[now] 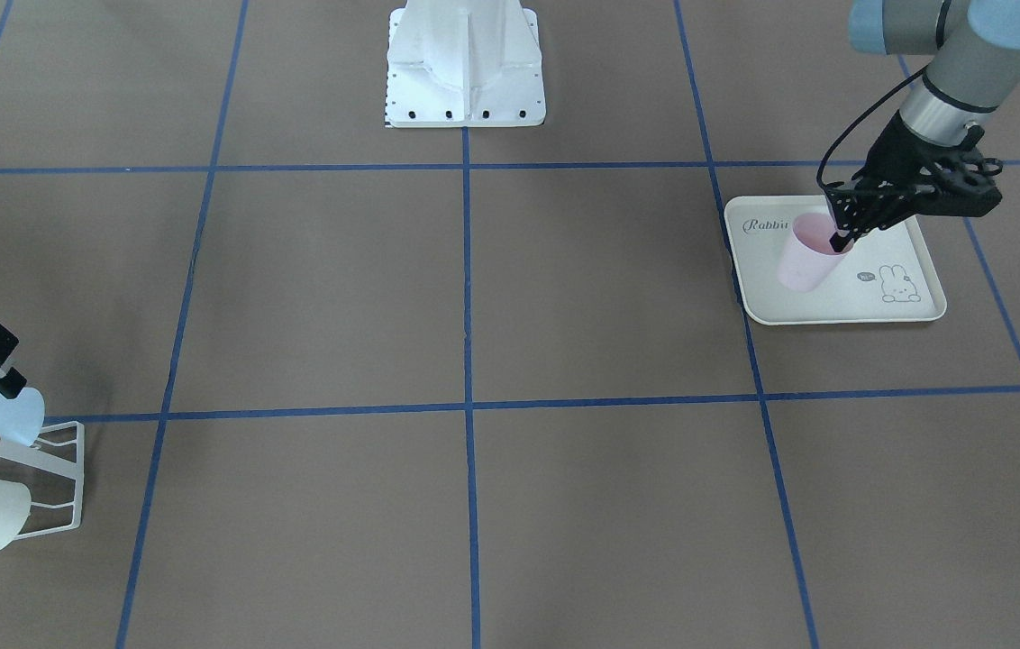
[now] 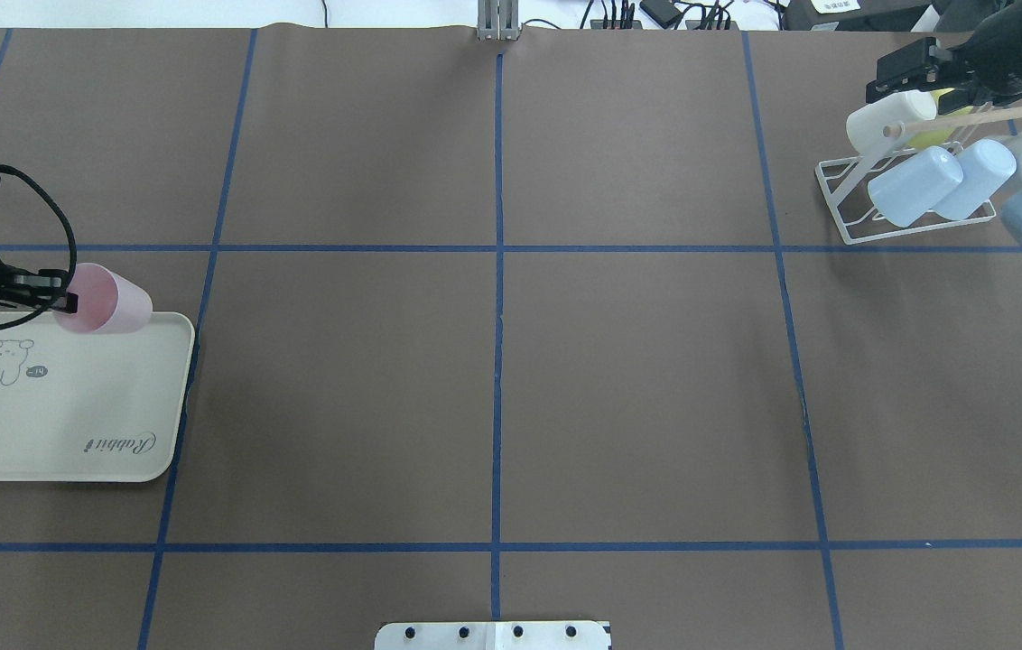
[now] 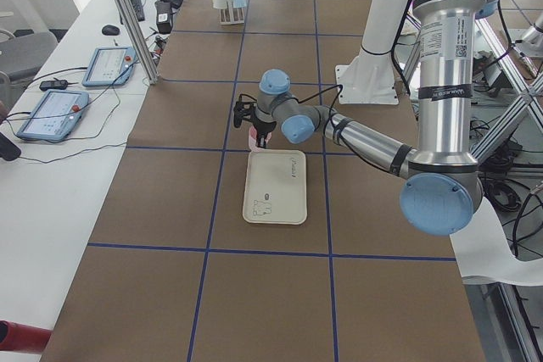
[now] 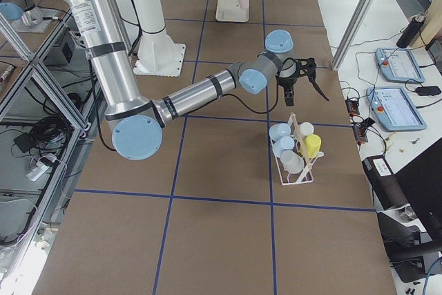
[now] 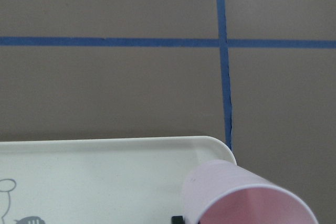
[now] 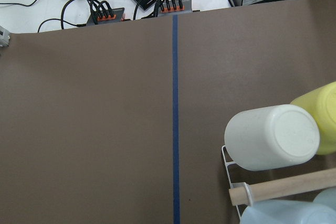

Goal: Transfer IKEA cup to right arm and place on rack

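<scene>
Exterior front-facing view puts the left tool (image 1: 839,236) at the far right, clamped on the wall of the pink cup (image 1: 809,261) at its rim, with one finger (image 1: 837,242) dipped inside the mouth and the other outside. The cup hangs tilted from that pinch, mouth toward the wrist and base pointing out over the cream rabbit-print tray (image 1: 834,313). The left wrist camera shows it above the tray's corner, but whether the base has cleared the tray surface I cannot tell. Across the worktop (image 2: 637,379), well apart from all this, the right tool (image 2: 904,74) hangs just beside the rack (image 2: 917,233), and in the exterior right view its fingers look spread with nothing between them. The rack already carries a white cup (image 2: 890,122), a yellow one and pale blue cups (image 2: 913,185) around the wooden dowel (image 2: 980,117). The step in hand seems to be the lift and carry toward the middle for the hand-over. A rim pinch is a thin hold, so the lift should probably be straight and unhurried. The cup's body is best presented sideways, leaving bare wall for the right tool to close on before the left tool lets go.
</scene>
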You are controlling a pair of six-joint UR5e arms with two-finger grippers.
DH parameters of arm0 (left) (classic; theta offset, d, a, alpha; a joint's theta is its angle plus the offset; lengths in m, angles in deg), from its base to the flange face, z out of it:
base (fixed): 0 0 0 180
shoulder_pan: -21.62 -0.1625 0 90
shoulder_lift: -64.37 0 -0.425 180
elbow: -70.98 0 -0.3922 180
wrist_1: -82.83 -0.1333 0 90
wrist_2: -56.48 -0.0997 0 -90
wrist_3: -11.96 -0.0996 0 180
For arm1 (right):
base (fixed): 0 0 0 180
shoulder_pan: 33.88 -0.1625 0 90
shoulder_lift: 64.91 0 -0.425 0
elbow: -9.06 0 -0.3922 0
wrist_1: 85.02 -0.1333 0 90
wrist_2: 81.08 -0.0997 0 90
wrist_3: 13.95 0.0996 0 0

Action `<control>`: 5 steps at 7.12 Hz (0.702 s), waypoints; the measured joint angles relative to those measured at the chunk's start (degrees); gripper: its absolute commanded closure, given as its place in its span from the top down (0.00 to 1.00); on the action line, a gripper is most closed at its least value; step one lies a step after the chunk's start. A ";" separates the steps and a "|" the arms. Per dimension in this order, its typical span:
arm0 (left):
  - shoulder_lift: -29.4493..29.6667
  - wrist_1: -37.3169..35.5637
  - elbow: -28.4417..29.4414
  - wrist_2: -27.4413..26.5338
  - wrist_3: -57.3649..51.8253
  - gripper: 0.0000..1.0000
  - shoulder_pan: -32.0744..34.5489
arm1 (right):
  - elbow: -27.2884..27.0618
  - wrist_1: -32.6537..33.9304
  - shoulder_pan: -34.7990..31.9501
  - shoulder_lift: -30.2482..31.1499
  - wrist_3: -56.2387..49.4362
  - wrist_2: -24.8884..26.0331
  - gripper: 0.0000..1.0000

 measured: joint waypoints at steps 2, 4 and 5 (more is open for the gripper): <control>5.45 -1.88 -3.11 1.05 7.92 0.00 0.83 | -2.86 0.37 0.55 -0.48 3.69 -0.26 1.00; 17.46 -1.44 -1.86 1.89 22.28 0.00 -2.25 | -8.03 0.23 2.48 -0.50 14.39 -1.52 1.00; 22.78 -0.12 -0.71 1.71 28.20 0.00 -5.39 | -10.37 -0.09 3.09 -0.52 19.72 -3.07 1.00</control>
